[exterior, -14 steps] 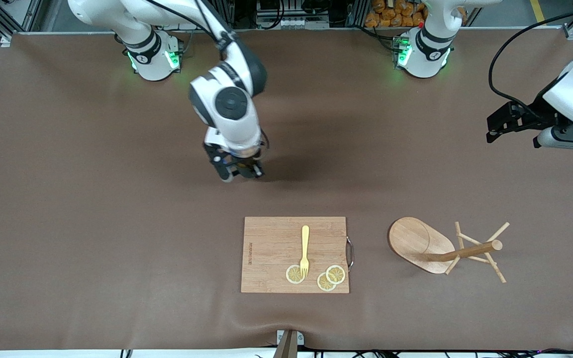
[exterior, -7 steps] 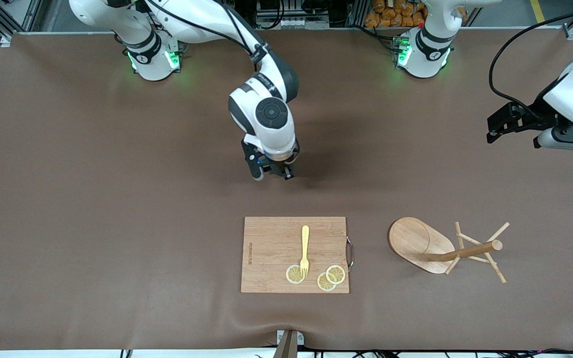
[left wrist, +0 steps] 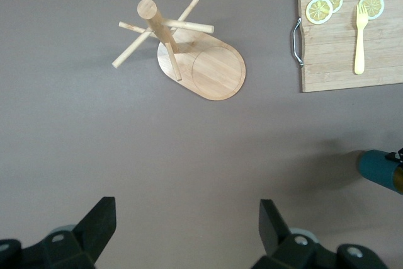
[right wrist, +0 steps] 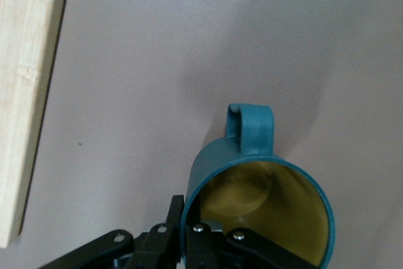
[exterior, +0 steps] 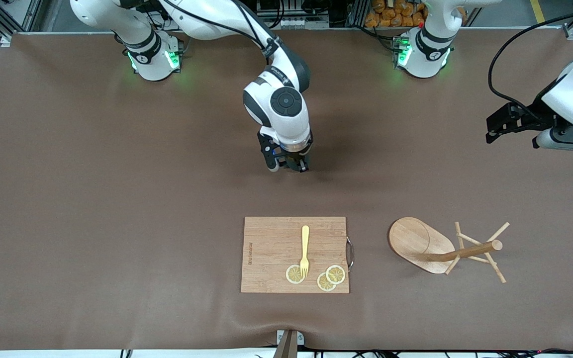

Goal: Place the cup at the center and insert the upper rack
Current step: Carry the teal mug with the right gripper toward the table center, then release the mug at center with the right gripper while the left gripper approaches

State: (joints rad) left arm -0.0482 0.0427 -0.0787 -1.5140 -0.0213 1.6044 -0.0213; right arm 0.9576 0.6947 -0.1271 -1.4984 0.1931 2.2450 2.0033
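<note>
My right gripper [exterior: 289, 165] is shut on the rim of the dark teal cup [right wrist: 252, 155], one finger [right wrist: 176, 218] outside the wall and one inside the yellowish interior. It holds the cup low over the table's middle, farther from the front camera than the cutting board. The cup [left wrist: 381, 169] also shows in the left wrist view. The upper rack [exterior: 418, 243], a light wooden mug tree with an oval base, a post [exterior: 465, 251] and crossed pegs, sits beside the board toward the left arm's end. My left gripper [exterior: 508, 124] waits open in the air over that end; its fingers [left wrist: 94, 225] hold nothing.
A rectangular wooden cutting board [exterior: 271, 248] with a metal handle carries a yellow fork [exterior: 305, 248] and lemon slices [exterior: 330, 278]. The board [right wrist: 25, 92] edges the right wrist view. Brown cloth covers the table.
The right arm has carried the cup sideways toward the left arm's end, from off the board's corner to the table's middle. The left arm, the rack and the board have not moved.
</note>
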